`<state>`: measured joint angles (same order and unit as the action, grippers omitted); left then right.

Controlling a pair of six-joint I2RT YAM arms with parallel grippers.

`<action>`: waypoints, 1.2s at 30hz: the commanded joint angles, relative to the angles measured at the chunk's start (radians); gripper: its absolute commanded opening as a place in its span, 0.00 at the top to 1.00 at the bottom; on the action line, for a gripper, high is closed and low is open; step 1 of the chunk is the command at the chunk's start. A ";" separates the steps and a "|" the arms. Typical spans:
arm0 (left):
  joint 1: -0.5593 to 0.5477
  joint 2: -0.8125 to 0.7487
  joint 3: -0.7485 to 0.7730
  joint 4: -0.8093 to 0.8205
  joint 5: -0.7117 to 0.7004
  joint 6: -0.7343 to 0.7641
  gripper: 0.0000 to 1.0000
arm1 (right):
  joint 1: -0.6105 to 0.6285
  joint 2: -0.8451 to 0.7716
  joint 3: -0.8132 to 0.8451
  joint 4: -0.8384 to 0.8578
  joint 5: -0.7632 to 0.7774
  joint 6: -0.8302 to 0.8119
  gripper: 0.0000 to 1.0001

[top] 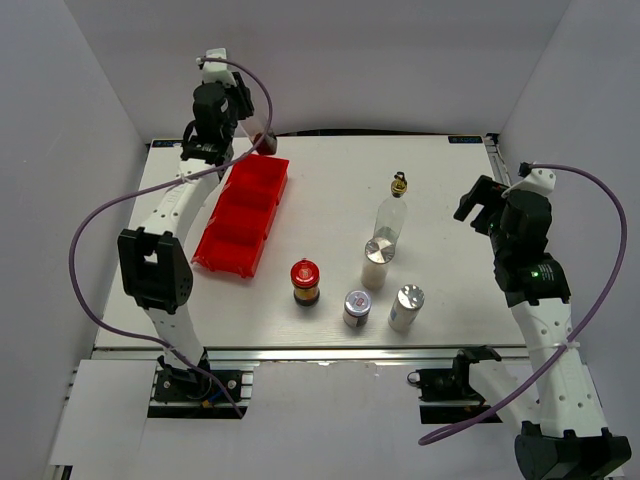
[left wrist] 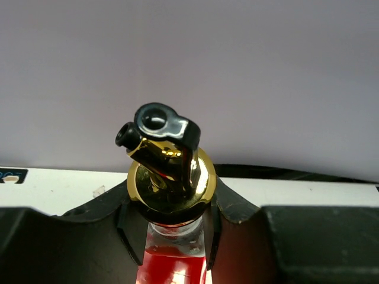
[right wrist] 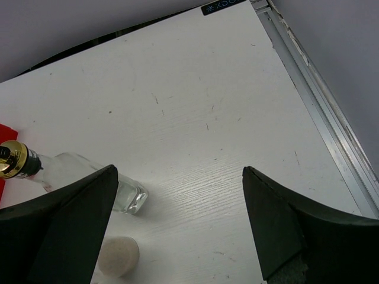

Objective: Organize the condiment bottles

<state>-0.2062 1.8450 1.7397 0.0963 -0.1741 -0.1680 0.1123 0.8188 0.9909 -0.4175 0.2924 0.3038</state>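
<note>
We're gripping one glass cruet [left wrist: 169, 177] [top: 258, 143] in our left gripper, fingers clamped just under its gold spout, at the far end of the red tray [top: 243, 215]. We can't tell if it's touching down. Our right gripper [right wrist: 179, 171] is hovering wide open over the table [top: 330, 170], right side. The other cruet [top: 392, 218], a shaker [top: 377, 262], a second shaker [top: 406, 307], the red-lidded jar [top: 305, 282] and the silver-lidded jar [top: 357, 308] are standing clustered mid-table. We're spotting a blue sticker [right wrist: 219, 6] on the far edge, print too tiny to read, same with the jar labels.
</note>
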 commanded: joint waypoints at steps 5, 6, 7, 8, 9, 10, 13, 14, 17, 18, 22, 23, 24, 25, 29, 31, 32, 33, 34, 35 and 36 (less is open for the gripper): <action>-0.006 -0.013 -0.031 0.072 0.061 0.021 1.00 | 0.000 0.003 0.002 0.036 0.033 -0.032 0.11; -0.006 -0.013 -0.035 0.069 0.065 0.024 1.00 | 0.000 0.003 0.002 0.034 0.033 -0.032 0.11; -0.006 -0.013 -0.040 0.066 0.065 0.027 1.00 | 0.001 0.005 0.002 0.034 0.034 -0.034 0.11; -0.006 -0.015 -0.051 0.066 0.067 0.027 1.00 | 0.000 0.005 0.002 0.034 0.036 -0.034 0.11; -0.006 -0.018 -0.055 0.066 0.071 0.030 1.00 | 0.000 0.005 0.002 0.034 0.034 -0.034 0.10; -0.007 -0.021 -0.063 0.068 0.074 0.030 1.00 | 0.000 0.005 0.002 0.033 0.034 -0.035 0.11; -0.006 -0.032 -0.088 0.069 0.091 0.027 1.00 | 0.000 0.006 -0.001 0.039 0.036 -0.035 0.11; -0.006 -0.035 -0.104 0.074 0.093 0.024 1.00 | 0.000 0.008 -0.001 0.039 0.036 -0.037 0.10; -0.006 -0.041 -0.143 0.088 0.102 -0.001 1.00 | 0.000 0.011 -0.001 0.034 0.030 -0.037 0.11; -0.006 -0.043 -0.153 0.101 0.107 -0.007 1.00 | 0.000 0.011 -0.001 0.036 0.025 -0.038 0.11; -0.006 -0.032 -0.172 0.102 0.120 -0.021 1.00 | 0.000 0.003 0.002 0.039 -0.031 -0.061 0.11; -0.006 -0.027 -0.170 0.097 0.123 -0.024 1.00 | 0.000 -0.003 0.000 0.054 -0.074 -0.066 0.11; -0.006 -0.023 -0.167 0.089 0.130 -0.025 1.00 | 0.000 -0.012 -0.012 0.069 -0.097 -0.080 0.11; -0.006 -0.015 -0.167 0.088 0.148 -0.025 0.95 | 0.001 -0.035 -0.023 0.089 -0.125 -0.087 0.11; -0.007 -0.003 -0.178 0.085 0.174 -0.022 0.77 | 0.000 -0.086 -0.075 0.174 -0.206 -0.107 0.11; -0.007 -0.003 -0.184 0.085 0.220 -0.018 0.69 | 0.000 -0.093 -0.077 0.177 -0.202 -0.109 0.11; -0.006 -0.004 -0.186 0.082 0.229 -0.015 0.67 | 0.000 -0.090 -0.075 0.171 -0.190 -0.108 0.11; -0.007 -0.004 -0.184 0.074 0.234 -0.008 0.61 | 0.001 -0.086 -0.071 0.158 -0.185 -0.107 0.11; -0.007 -0.004 -0.186 0.066 0.235 -0.005 0.53 | 0.000 -0.080 -0.064 0.152 -0.179 -0.109 0.11; -0.007 -0.006 -0.187 0.060 0.240 0.001 0.49 | 0.000 -0.075 -0.060 0.149 -0.171 -0.108 0.11; -0.007 -0.007 -0.189 0.050 0.242 0.008 0.48 | 0.000 -0.069 -0.057 0.143 -0.167 -0.107 0.10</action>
<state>-0.2115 1.8763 1.5444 0.0830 0.0189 -0.1658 0.1123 0.7395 0.9157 -0.3107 0.1276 0.2188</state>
